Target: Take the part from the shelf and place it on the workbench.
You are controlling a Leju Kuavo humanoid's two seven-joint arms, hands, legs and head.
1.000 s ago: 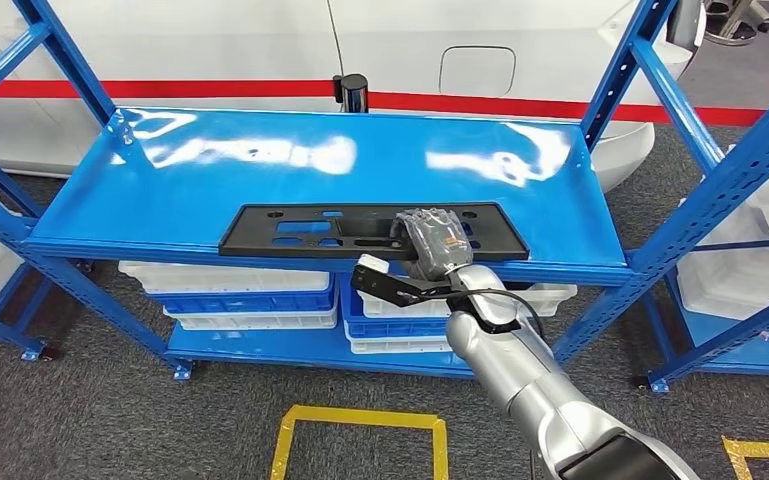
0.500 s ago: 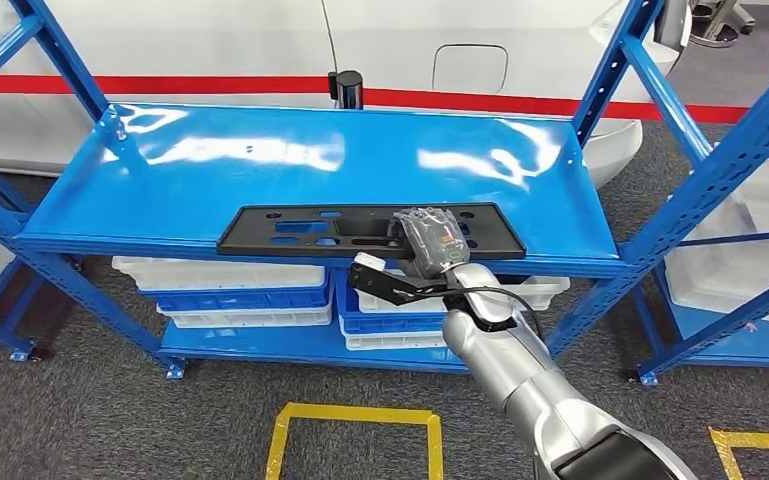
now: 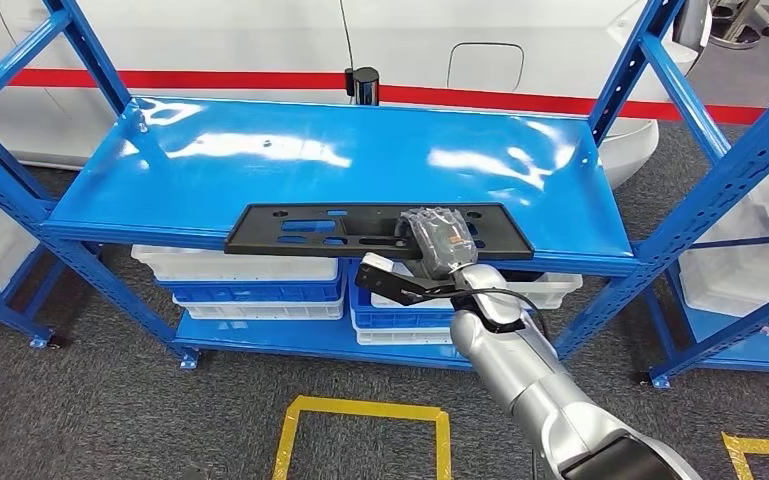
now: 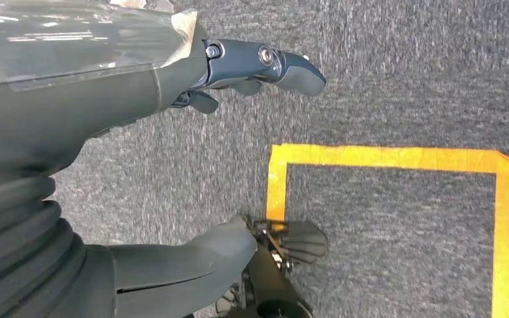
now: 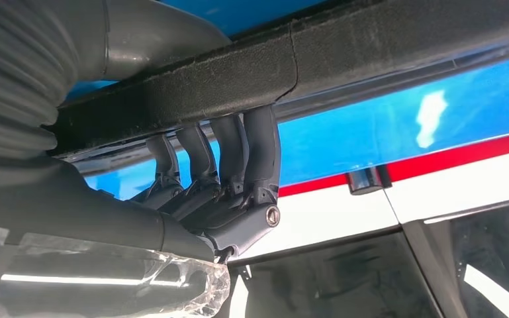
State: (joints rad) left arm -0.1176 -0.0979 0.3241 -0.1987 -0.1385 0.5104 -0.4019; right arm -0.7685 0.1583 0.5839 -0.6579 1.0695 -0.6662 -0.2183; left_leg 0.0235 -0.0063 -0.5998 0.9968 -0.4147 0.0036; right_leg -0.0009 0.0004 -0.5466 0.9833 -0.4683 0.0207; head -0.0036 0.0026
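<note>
You have one black part (image 3: 378,230) mid-frame in the air over the blue shelf's front edge, right hand (image 3: 442,240) gripping it; left hand (image 4: 172,86) holds nothing, fingers apart.

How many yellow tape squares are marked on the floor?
2, both partly cut off: one yellow tape square on the carpet in front of the shelf, another at the lower right corner. More may lie outside view.

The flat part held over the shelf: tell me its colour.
Black part, clearest in the head view.

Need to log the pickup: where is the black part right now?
In the head view, the black part is in the air over the blue shelf's front edge, its right half gripped by the right hand.
</note>
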